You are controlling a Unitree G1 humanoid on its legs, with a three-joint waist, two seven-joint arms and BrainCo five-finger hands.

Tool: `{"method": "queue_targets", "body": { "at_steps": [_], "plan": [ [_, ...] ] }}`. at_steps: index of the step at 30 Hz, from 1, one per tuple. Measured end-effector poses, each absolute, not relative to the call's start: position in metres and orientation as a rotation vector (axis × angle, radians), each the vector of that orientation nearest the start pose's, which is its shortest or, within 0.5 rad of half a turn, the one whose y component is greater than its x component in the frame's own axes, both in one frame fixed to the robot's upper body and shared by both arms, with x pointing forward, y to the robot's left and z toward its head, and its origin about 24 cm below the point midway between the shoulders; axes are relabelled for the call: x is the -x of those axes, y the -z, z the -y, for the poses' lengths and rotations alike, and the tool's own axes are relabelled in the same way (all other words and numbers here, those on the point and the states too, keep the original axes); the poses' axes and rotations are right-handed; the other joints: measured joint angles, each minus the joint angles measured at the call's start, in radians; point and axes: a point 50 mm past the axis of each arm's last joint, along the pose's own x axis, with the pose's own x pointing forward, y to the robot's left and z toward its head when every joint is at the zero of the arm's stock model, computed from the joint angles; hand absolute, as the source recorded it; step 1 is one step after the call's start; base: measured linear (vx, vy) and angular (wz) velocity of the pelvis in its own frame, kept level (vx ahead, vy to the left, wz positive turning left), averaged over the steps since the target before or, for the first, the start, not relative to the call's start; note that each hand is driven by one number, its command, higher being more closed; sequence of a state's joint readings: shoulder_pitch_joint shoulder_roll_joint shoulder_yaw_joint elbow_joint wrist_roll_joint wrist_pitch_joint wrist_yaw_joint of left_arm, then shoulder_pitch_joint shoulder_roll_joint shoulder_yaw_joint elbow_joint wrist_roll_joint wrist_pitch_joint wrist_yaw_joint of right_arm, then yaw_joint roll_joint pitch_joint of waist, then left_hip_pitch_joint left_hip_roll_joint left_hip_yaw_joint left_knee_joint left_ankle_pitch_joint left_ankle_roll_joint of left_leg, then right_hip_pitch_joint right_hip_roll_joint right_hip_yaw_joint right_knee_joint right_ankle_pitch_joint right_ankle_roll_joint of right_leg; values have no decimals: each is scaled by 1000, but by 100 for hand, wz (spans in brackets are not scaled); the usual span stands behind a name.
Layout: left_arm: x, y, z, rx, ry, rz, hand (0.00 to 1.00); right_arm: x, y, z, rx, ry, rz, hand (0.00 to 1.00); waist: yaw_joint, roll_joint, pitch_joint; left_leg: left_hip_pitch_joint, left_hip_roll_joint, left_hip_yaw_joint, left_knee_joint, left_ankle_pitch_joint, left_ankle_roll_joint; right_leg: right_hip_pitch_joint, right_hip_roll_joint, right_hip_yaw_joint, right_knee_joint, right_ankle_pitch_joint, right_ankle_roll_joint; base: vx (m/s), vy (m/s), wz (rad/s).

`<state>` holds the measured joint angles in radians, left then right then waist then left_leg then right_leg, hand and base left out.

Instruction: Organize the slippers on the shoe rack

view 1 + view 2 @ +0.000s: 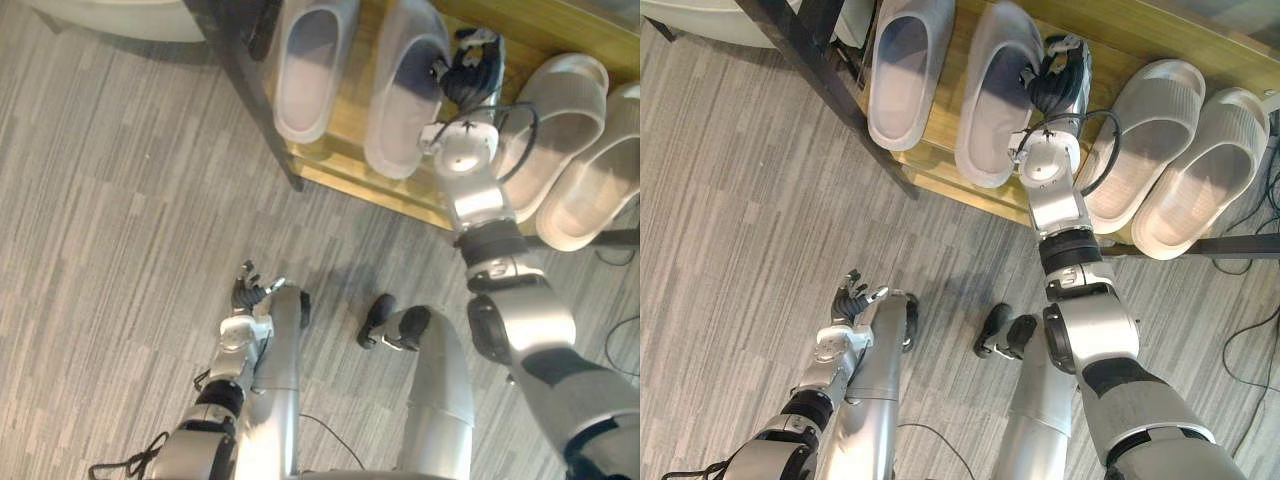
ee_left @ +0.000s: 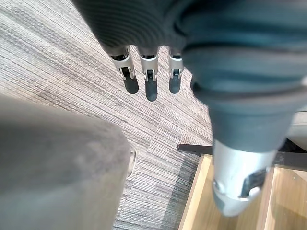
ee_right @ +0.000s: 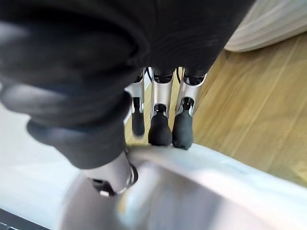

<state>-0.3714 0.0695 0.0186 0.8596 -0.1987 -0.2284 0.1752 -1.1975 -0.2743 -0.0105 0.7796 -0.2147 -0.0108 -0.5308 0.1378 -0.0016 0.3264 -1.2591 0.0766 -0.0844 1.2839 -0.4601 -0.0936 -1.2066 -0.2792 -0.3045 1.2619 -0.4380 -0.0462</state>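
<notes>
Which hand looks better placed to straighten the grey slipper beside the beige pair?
The right hand: its fingers and thumb straddle the rim of the grey slipper on the wooden shoe rack. The left hand hangs open, low over the floor, away from the rack.

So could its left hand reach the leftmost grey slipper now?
Probably not yet: the left hand hangs open over the floor, well short of the leftmost grey slipper on the rack, whose dark post stands beside it.
</notes>
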Motion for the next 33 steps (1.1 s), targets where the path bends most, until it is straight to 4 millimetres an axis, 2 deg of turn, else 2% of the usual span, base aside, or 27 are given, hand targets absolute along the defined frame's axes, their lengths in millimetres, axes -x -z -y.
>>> {"method": "queue_targets", "body": {
  "at_steps": [4, 9, 18, 26, 29, 31, 33],
  "plan": [
    [-298, 30, -164, 82, -196, -278, 0, -402, -295, 163, 295, 524, 555, 0, 2, 0, -6, -10, -1, -7, -11, 11, -6, -1, 0, -15, -9, 3, -7, 9, 9, 5],
    [-295, 36, -164, 78, -205, -305, 0, -402, -294, 164, 256, 523, 548, 0, 2, -5, -32, -16, 0, -7, -14, 12, -8, -13, 0, -12, -8, 1, -15, 14, 11, 0],
    [-294, 37, -166, 74, -221, -313, 0, -402, -290, 163, 229, 504, 550, 0, -1, -5, -33, -10, 6, -1, -14, 12, -9, -13, 5, -7, -11, 7, -25, 10, 29, -3],
    [-292, 40, -170, 63, -228, -331, 0, -393, -255, 146, 177, 447, 534, 0, -8, -6, -34, 11, 29, 16, -28, 12, -9, -6, 25, 4, -28, 16, -36, 20, 24, -8],
    [-290, 44, -173, 55, -232, -356, 0, -389, -234, 140, 134, 425, 497, 0, -16, -6, -34, 33, 32, 16, -39, 13, -10, 19, 30, -2, -40, 16, -36, 37, 32, 0],
    [-288, 46, -175, 49, -238, -371, 0, -388, -213, 130, 74, 394, 436, 0, -21, -16, -40, 45, 33, 18, -49, 14, -11, 24, 30, 3, -45, 15, -35, 19, 15, 0],
    [-288, 46, -175, 49, -238, -369, 0, -387, -204, 126, 52, 381, 410, 0, -21, -16, -40, 44, 33, 18, -49, 14, -12, 24, 31, 2, -45, 15, -34, 10, 16, 1]
  ]
}}
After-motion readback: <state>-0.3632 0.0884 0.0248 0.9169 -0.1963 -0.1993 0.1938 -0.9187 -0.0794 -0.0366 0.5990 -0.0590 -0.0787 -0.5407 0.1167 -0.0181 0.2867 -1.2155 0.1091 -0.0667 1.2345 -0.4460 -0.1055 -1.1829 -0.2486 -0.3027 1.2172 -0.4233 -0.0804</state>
